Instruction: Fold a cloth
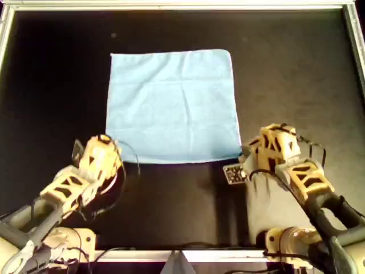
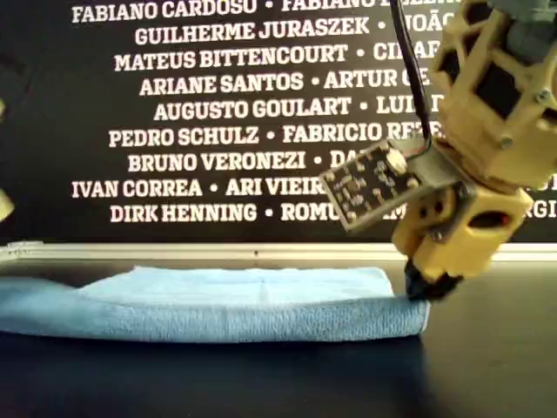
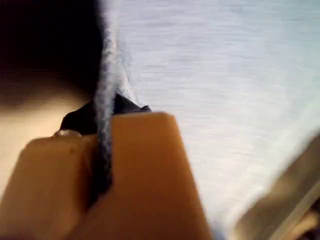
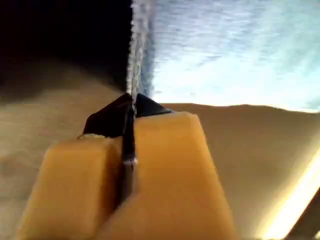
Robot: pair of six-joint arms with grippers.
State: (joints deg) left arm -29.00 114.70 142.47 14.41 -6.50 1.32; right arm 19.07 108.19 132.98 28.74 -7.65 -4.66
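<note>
The pale blue cloth (image 1: 174, 105) lies spread on the black table, roughly square, with faint creases. My left gripper (image 1: 111, 149) sits at the cloth's near corner on the overhead view's left. In the left wrist view a thin fold of cloth (image 3: 210, 75) runs between the closed jaws of the left gripper (image 3: 105, 115). My right gripper (image 1: 244, 155) is at the near corner on the overhead view's right. It is shut on the cloth edge (image 4: 142, 45), seen at the right gripper (image 4: 131, 107) and low on the table in the exterior view (image 2: 428, 287).
A metal rim (image 1: 171, 5) frames the black table (image 1: 296, 74). Both arm bases (image 1: 291, 240) stand along the overhead view's bottom edge. A dark banner with white names (image 2: 200, 113) hangs behind the table in the exterior view.
</note>
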